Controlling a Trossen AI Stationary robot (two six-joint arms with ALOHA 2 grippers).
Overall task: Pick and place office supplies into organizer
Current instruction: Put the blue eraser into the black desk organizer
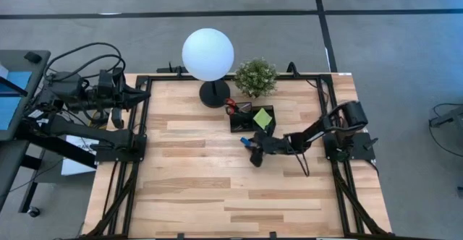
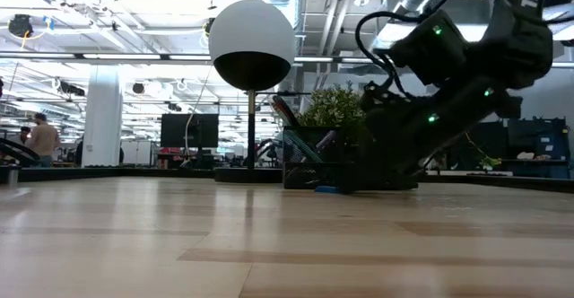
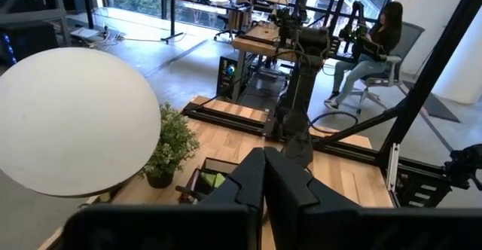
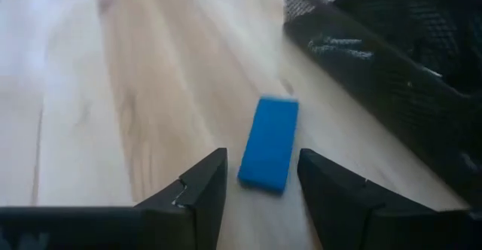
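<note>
Right wrist view: right gripper [image 4: 262, 181] down at the table, fingers apart, straddling the blue eraser [image 4: 269, 143] without touching; eraser lies flat just beside the organizer [image 4: 376, 69]. Left gripper [image 3: 263, 178] closed, empty, well away from organizer.

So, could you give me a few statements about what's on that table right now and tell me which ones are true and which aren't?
1. The blue eraser lies on the table outside the organizer. True.
2. The right gripper has lifted the eraser. False: its fingers stand either side of it, and it lies flat on the wood.
3. The lime-green sticky pad is in the organizer. True.
4. The left gripper is reaching for the potted plant. False: it waits, shut, at the table's far left corner.
5. The lamp has a square shade. False: it is a white globe.
</note>
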